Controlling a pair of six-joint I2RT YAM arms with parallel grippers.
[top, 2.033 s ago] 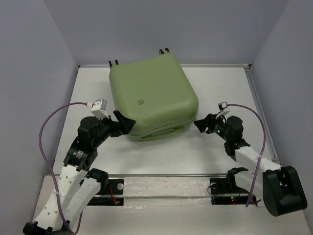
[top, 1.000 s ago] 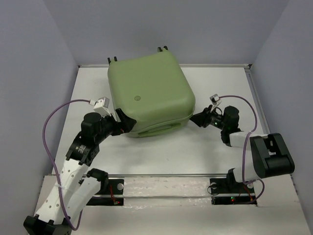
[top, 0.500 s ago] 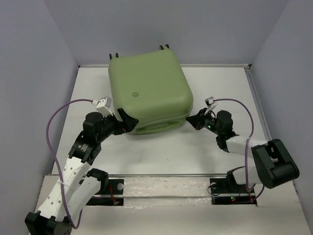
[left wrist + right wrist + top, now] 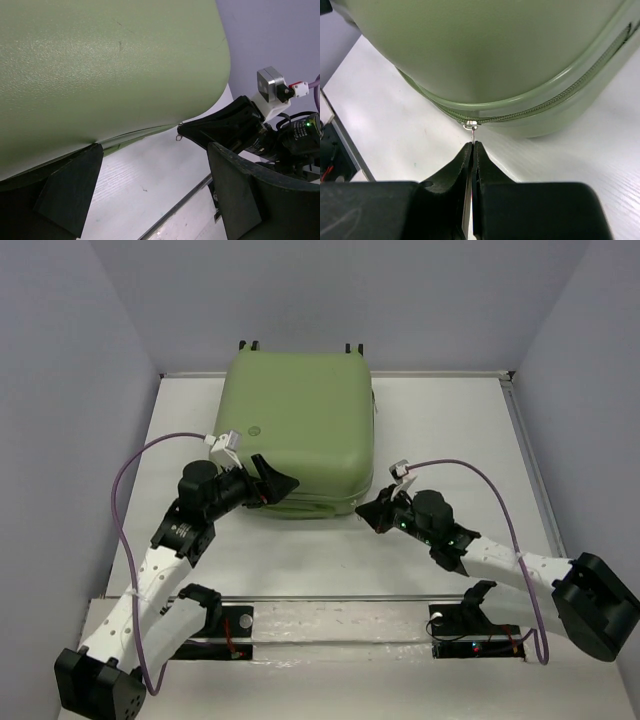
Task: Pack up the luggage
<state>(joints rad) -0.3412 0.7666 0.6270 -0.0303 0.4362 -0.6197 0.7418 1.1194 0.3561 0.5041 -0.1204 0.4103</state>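
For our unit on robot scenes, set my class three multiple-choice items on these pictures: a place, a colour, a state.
1. Where on the table does the luggage lie?
A. near edge
B. far side, middle
C. right edge

2. What colour is its shell?
A. light green
B. black
C. red

3. How is the right gripper?
A. wide open
B. shut on the zipper pull
C. out of view

Key: 1 B, the top view shows it at the far side. 2 A, it is green in every view. 3 B, its wrist view shows it pinching the pull.
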